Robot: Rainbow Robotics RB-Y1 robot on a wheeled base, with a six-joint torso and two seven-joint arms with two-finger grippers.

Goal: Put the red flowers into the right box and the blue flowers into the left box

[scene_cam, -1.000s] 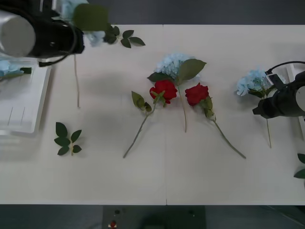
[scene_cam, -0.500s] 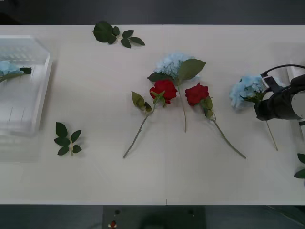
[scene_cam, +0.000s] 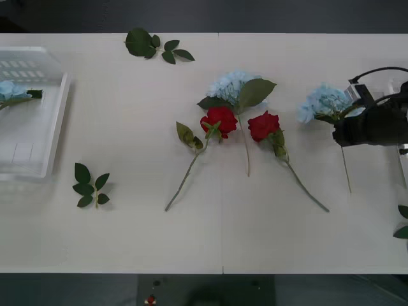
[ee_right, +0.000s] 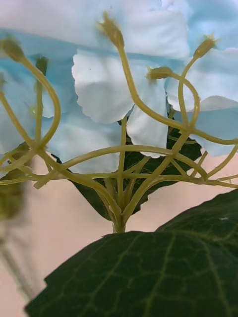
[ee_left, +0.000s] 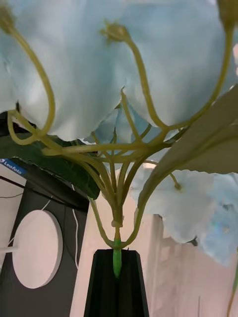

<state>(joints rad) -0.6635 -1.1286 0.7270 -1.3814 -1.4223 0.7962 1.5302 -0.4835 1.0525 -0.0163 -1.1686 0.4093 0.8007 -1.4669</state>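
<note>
Left box [scene_cam: 38, 137] at table's left edge, one blue flower [scene_cam: 13, 91] inside. Left gripper [ee_left: 117, 277] clenched on blue flower stem [ee_left: 117, 247]. Two red flowers [scene_cam: 220, 120] mid-table. Right gripper [scene_cam: 347, 131] at right, holding blue flower by its stem.

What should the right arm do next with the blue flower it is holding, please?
Probably carry it leftward, toward the left box: the right gripper holds the blue flower near the table's right end, far from that box. The left gripper holds a second blue flower.
</note>
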